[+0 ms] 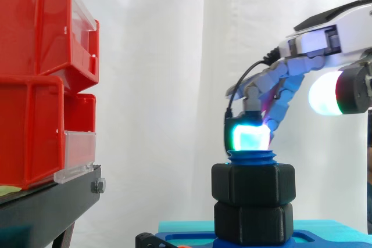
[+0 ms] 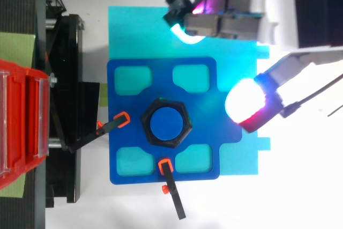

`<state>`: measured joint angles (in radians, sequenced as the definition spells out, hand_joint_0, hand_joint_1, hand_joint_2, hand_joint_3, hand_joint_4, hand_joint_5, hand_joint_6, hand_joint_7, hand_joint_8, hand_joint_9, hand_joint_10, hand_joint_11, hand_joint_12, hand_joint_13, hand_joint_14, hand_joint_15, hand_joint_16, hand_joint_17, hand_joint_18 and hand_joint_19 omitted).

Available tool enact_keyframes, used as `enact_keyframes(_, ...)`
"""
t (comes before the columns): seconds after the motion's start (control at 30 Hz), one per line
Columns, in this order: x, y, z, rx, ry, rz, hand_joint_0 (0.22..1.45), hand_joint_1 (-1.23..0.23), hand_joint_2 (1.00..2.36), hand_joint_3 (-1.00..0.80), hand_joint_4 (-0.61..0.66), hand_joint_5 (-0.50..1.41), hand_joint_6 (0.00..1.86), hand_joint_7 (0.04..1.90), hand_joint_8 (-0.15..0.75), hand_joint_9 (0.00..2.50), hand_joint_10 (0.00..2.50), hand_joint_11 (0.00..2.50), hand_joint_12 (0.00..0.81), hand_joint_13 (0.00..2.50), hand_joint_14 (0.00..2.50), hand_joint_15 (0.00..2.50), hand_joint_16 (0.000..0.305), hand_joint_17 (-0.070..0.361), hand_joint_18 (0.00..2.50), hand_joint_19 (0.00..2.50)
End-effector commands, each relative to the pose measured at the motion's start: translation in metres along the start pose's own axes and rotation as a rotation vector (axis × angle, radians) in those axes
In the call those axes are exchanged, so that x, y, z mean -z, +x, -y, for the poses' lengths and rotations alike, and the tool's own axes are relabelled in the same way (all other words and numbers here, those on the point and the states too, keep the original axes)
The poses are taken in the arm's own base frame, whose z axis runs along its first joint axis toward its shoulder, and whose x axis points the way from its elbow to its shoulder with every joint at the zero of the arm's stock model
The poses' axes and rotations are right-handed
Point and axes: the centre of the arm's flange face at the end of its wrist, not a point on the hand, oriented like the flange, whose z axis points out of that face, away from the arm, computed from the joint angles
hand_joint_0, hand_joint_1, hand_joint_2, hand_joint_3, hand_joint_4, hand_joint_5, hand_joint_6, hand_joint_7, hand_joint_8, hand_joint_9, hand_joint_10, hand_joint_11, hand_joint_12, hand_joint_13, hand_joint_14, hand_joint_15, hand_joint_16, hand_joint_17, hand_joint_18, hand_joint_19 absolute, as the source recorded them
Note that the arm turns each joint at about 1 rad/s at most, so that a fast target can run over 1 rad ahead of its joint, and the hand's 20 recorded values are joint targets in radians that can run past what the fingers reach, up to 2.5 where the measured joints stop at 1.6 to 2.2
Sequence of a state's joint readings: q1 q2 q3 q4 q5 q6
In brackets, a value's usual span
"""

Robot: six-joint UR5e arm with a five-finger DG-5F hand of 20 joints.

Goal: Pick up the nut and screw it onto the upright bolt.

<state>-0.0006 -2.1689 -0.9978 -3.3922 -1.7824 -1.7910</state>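
Already threaded on, the black hexagonal nut (image 1: 253,184) sits high on the blue bolt (image 1: 251,157), stacked directly on a second black nut (image 1: 253,222). The bolt's long axis stands vertical, threaded tip upward, on the blue plate (image 2: 120,79). Off to one side, the hand (image 1: 289,88) hangs with fingers spread and loose, gripping nothing.

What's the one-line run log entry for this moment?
hand: open, fingers clear of nut | nut: on upright bolt, bolt top showing above it
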Motion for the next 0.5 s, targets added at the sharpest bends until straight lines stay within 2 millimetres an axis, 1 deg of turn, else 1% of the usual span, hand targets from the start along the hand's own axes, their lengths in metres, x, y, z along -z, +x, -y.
enact_keyframes(0.0,0.024,-0.002,-0.003,0.002,0.028,-0.032,0.49,-0.13,1.00,-0.50,0.25,-0.11,0.50,0.86,0.258,0.77,0.00,0.00,0.326,0.49,0.00,0.00,0.039,0.088,0.18,0.00)
enact_keyframes(0.03,0.044,0.004,-0.010,0.002,0.057,-0.031,0.49,-0.14,1.00,-0.50,0.25,-0.11,0.50,0.86,0.260,0.77,0.00,0.00,0.327,0.49,0.00,0.00,0.039,0.088,0.17,0.00)
enact_keyframes(0.2,0.087,0.018,-0.022,-0.019,0.159,0.083,0.49,-0.15,1.00,-0.50,0.26,-0.11,0.50,0.86,0.257,0.76,0.00,0.00,0.332,0.46,0.00,0.00,0.039,0.087,0.16,0.00)
enact_keyframes(0.23,0.091,0.021,-0.024,-0.025,0.167,0.093,0.50,-0.16,1.00,-0.50,0.25,-0.11,0.50,0.86,0.257,0.75,0.00,0.00,0.331,0.46,0.00,0.00,0.039,0.087,0.14,0.00)
enact_keyframes(0.27,0.102,0.019,-0.029,-0.042,0.181,0.146,0.50,-0.16,1.00,-0.50,0.25,-0.11,0.50,0.86,0.255,0.75,0.00,0.00,0.332,0.45,0.00,0.00,0.039,0.088,0.13,0.00)
enact_keyframes(0.33,0.108,0.016,-0.033,-0.052,0.183,0.175,0.50,-0.18,1.00,-0.50,0.25,-0.12,0.50,0.86,0.252,0.71,0.00,0.00,0.334,0.40,0.00,0.00,0.039,0.088,0.08,0.00)
enact_keyframes(0.37,0.114,0.013,-0.037,-0.064,0.184,0.190,0.50,-0.19,1.00,-0.50,0.24,-0.12,0.50,0.85,0.251,0.71,0.00,0.00,0.337,0.40,0.00,0.00,0.039,0.088,0.06,0.00)
enact_keyframes(0.47,0.124,0.010,-0.041,-0.088,0.203,0.183,0.51,-0.22,1.00,-0.50,0.23,-0.14,0.50,0.82,0.246,0.61,0.00,0.00,0.346,0.32,0.00,0.00,0.039,0.088,0.00,0.00)
